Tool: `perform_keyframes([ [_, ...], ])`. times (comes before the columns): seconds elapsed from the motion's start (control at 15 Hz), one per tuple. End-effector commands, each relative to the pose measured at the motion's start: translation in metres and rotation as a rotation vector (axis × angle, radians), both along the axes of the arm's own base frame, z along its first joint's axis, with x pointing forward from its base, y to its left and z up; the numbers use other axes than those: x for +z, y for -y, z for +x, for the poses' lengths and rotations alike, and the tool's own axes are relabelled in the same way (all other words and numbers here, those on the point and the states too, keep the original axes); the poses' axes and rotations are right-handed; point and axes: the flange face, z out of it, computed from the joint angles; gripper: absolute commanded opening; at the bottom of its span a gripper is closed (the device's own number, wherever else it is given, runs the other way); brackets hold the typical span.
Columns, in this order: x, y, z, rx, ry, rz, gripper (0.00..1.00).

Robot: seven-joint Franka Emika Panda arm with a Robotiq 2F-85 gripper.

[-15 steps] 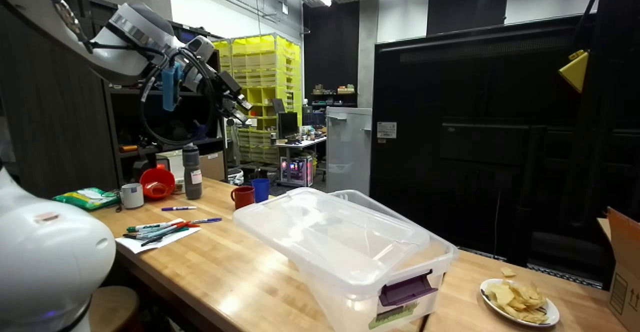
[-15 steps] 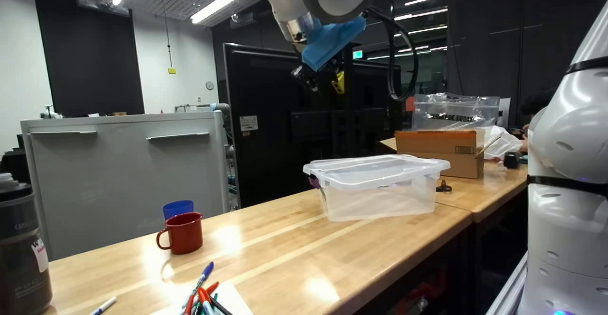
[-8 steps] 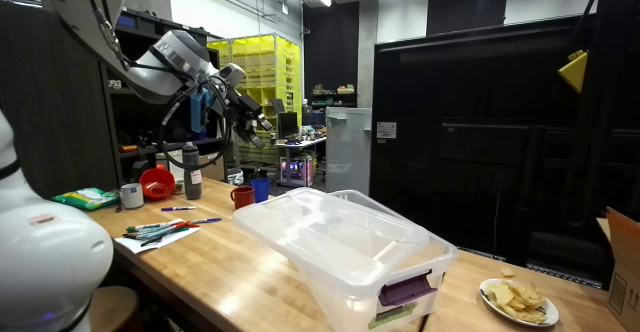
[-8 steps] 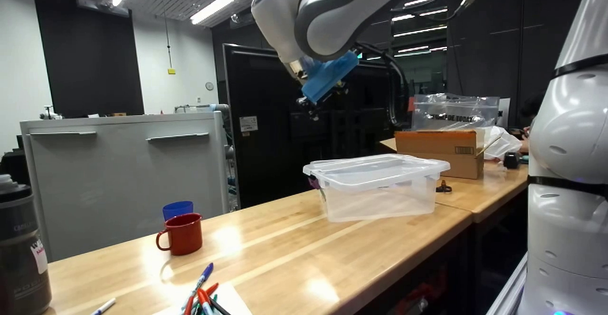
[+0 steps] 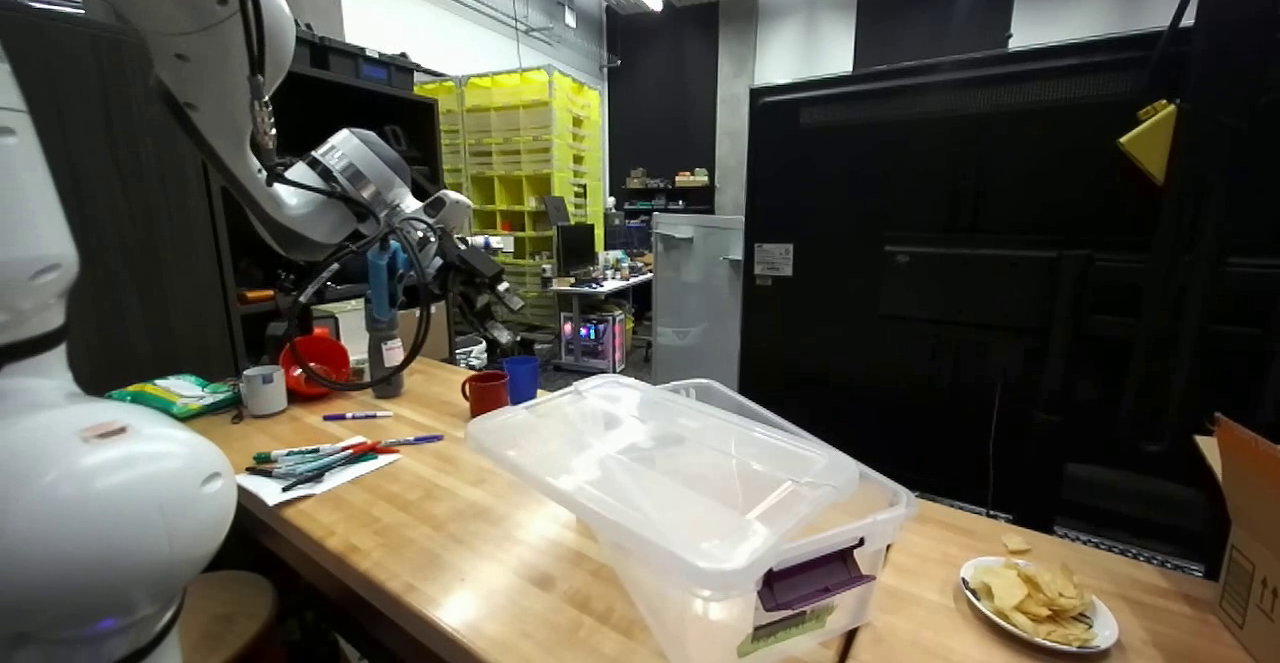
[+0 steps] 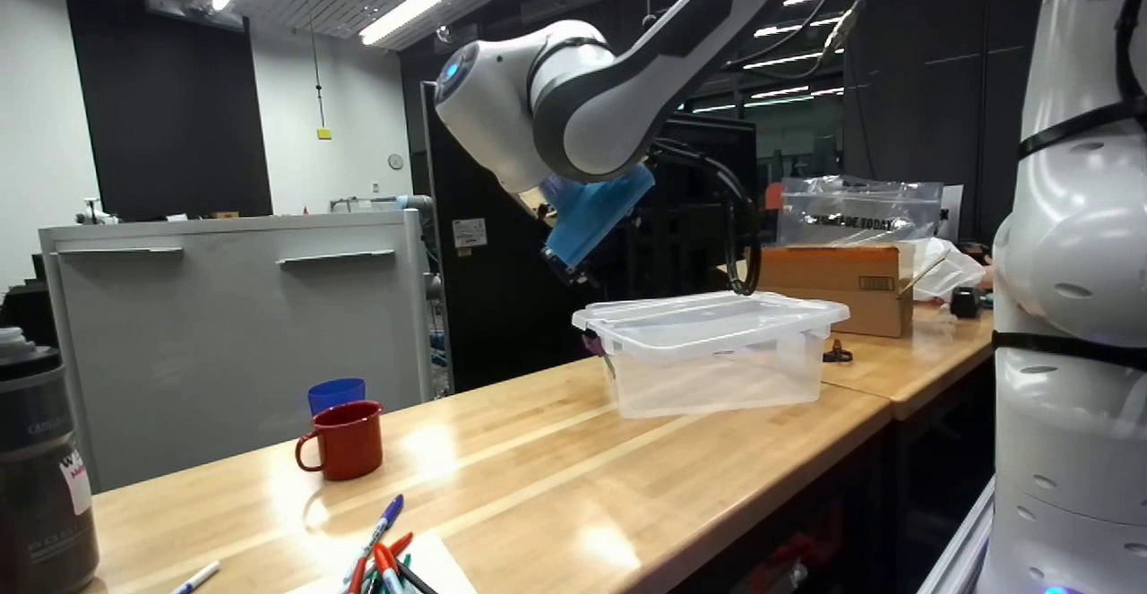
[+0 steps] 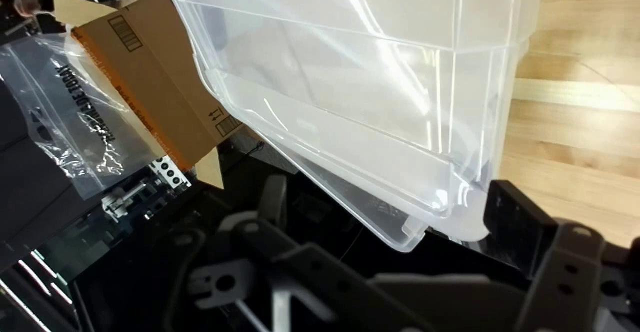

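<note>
Left of center in an exterior view, the gripper (image 5: 507,317) hangs at a slant, its fingers (image 5: 510,297) parted with nothing between them. It shows just above a blue cup (image 5: 521,380) and a red mug (image 5: 486,394) in the frame. At lower center a clear plastic bin (image 5: 690,625) stands on the wooden table (image 5: 470,543), its lid (image 5: 640,453) lying askew across the top. Markers (image 5: 325,461) lie on white paper (image 5: 265,489) at lower left, and a plate (image 5: 1106,628) of chips (image 5: 1035,603) sits at lower right.

In an exterior view, the arm (image 6: 618,119) comes down from the upper right, and a blue cover (image 6: 593,218) hides most of the gripper. The bin is right of center, below the gripper and apart from it, with a cardboard box (image 6: 829,273) behind.

In the wrist view, the fingers stand wide apart along the bottom of the frame and hold nothing. The bin fills the upper middle, one corner showing between the fingers; where its wall ends and the lid begins is hard to tell. The cardboard box is at upper left, beside a clear plastic bag (image 7: 75,116), and the table shows along the right edge.
</note>
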Motion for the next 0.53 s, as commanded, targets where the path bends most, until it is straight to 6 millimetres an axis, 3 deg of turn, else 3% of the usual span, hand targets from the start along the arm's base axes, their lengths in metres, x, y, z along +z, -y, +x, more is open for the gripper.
perform_keyframes([
  [0.0,-0.004,-0.030,-0.016,0.026,0.041,-0.074,1.00],
  [0.2,-0.010,-0.051,-0.025,0.053,0.043,-0.111,1.00],
  [0.47,-0.016,-0.057,-0.011,0.048,0.015,-0.111,1.00],
])
